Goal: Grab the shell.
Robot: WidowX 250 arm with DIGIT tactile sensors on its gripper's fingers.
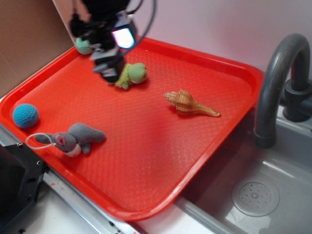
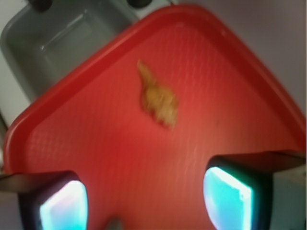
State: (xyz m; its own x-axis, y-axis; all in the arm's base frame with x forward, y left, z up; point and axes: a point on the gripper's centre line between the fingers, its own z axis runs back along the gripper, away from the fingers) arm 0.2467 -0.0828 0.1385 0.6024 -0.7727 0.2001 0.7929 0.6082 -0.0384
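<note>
My pincer (image 1: 111,66), spread wide and empty, hangs over the tray's (image 1: 146,204) far corner; shell (image 1: 187,104) lies mid-tray, well apart. Approach step — next: cross over, descend w/ care.

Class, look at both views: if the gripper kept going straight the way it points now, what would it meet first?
Probably the shell, centred ahead of the open gripper on bare red tray; depth is unclear.

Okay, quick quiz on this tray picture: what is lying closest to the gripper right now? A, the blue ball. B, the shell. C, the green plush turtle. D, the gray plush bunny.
C: in the exterior view the gripper hangs right beside the green plush turtle, while the shell lies apart toward the tray's sink side, and the blue ball and gray plush bunny sit near its front edge.
</note>
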